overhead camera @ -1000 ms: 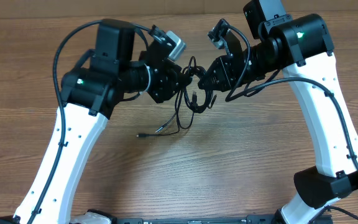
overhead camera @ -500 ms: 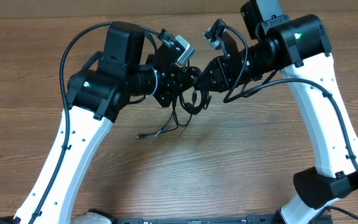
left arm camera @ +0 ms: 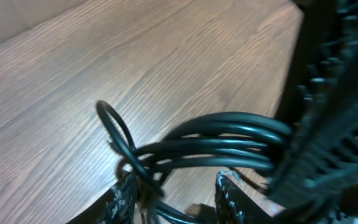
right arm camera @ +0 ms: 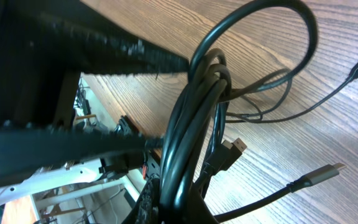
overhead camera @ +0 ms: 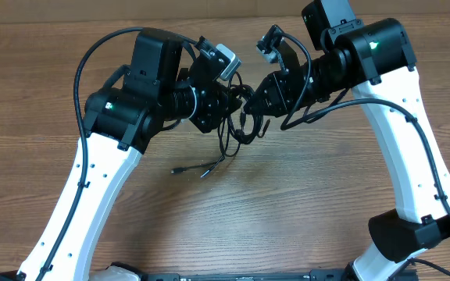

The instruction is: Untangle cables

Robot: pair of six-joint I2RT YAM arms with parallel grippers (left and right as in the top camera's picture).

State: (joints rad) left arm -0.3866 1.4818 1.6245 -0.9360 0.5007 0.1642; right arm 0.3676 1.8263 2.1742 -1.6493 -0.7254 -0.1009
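The cables [overhead camera: 241, 125] are thin black wires, looped in a bundle that hangs between my two grippers above the table. My right gripper [overhead camera: 258, 97] is shut on the bundle; in the right wrist view several strands [right arm camera: 197, 106] run up out of its jaws [right arm camera: 176, 208]. My left gripper [overhead camera: 231, 98] faces it from the left. Its fingers [left arm camera: 126, 198] stand apart in the left wrist view, around the gap [left arm camera: 179, 199]. Strands [left arm camera: 229, 134] cross just past the tips, and one loop lies against the left finger. Loose plug ends [overhead camera: 180, 169] rest on the wood.
The table [overhead camera: 303, 203] is bare wood. Metal-tipped plug ends [right arm camera: 328, 171] trail out to the right in the right wrist view. Both white arms arch in from the near edge, and their thick black cables run along them [overhead camera: 84, 70].
My left arm has shifted right, but its fingertips have hardly moved. The hanging loops have bunched up and the loose ends on the table have slid slightly. The right gripper has held still.
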